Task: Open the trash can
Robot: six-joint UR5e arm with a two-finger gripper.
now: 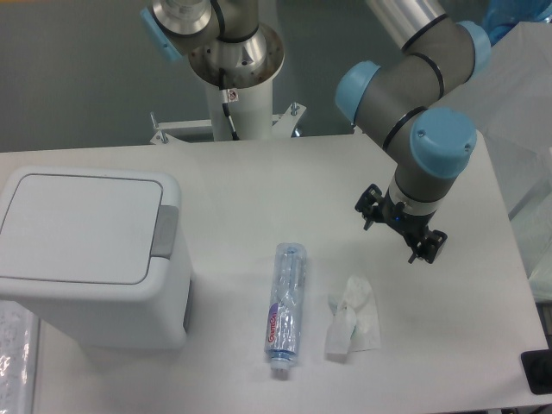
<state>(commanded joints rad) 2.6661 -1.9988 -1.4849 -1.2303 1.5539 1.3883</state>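
I see the trash can [90, 259] at the bench's [259, 172] left edge, lid shut, well apart from the pincer [401, 228] on the right. Count: one can, one bottle [286, 309], one crumpled tissue [354, 317] between them. Arm reaches in from top right, wrist down, pincer open, empty.

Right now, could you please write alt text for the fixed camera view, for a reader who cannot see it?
A white trash can with its lid shut sits at the left of a white table, while the robot arm's open pincer hangs over the right side, holding nothing. Between them lie a clear plastic bottle on its side and a crumpled tissue.
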